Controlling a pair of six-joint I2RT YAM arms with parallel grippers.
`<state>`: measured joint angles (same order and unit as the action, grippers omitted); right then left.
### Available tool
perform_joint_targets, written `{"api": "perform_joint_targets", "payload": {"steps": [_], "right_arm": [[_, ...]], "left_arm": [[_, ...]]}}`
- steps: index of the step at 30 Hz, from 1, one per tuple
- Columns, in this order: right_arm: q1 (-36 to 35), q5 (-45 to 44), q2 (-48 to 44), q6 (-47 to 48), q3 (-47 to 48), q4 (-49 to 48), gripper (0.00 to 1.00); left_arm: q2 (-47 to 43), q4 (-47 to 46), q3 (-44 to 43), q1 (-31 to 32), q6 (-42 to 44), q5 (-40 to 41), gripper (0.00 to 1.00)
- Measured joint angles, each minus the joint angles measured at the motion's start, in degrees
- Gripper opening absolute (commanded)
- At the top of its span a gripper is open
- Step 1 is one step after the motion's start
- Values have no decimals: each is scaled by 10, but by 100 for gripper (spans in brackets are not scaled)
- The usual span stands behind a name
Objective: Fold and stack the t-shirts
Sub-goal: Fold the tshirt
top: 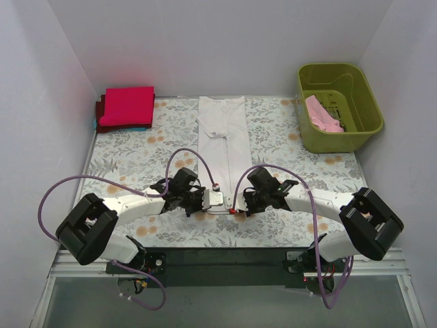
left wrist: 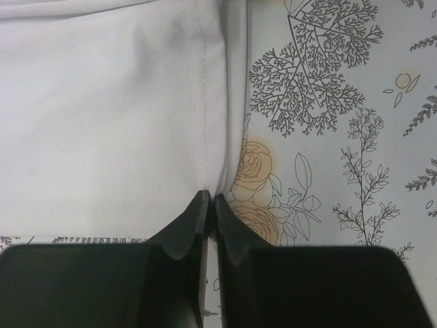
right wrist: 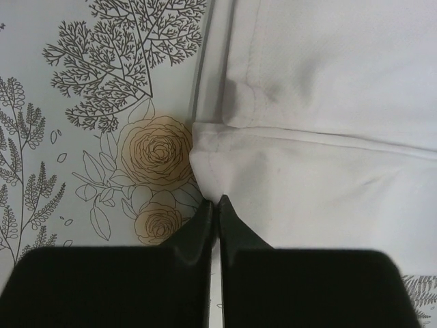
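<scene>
The white t-shirt (top: 222, 130) lies folded into a long narrow strip down the middle of the flowered table. My left gripper (top: 203, 200) is shut on the strip's near left corner; in the left wrist view the fingertips (left wrist: 210, 198) pinch the cloth edge (left wrist: 102, 116). My right gripper (top: 240, 203) is shut on the near right corner, where the right wrist view shows its tips (right wrist: 217, 201) nipping a folded point of the white cloth (right wrist: 328, 184). A folded red t-shirt (top: 127, 105) rests at the back left. The pale pink t-shirt (top: 322, 115) lies crumpled in the basket.
The olive-green plastic basket (top: 362, 126) stands at the back right beside the wall. White walls close in the table on the left, back and right. Both arms reach inward from the near edge, and their purple cables loop above the cloth (top: 191, 154).
</scene>
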<state>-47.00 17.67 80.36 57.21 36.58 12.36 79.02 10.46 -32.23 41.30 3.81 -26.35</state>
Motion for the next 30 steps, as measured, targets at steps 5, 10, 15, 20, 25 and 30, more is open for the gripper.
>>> {"api": "perform_joint_targets", "payload": {"steps": [5,10,15,20,25,30], "right_arm": [[1,-11,-1,-13,10,18,1],[0,-13,-4,-36,49,88,1],[-7,-5,-44,-66,80,136,1],[-48,12,-109,-109,80,187,1],[-60,24,-132,-133,98,230,1],[-11,37,-64,-108,171,254,1]], "left_arm": [[2,27,-15,-2,-10,2,0],[-24,84,-41,-2,-22,-17,0],[-77,137,-68,0,-44,-56,0],[-153,210,-68,5,-77,-105,0],[-198,255,-69,3,-107,-126,0],[-146,271,-102,-55,-104,-149,0]]}}
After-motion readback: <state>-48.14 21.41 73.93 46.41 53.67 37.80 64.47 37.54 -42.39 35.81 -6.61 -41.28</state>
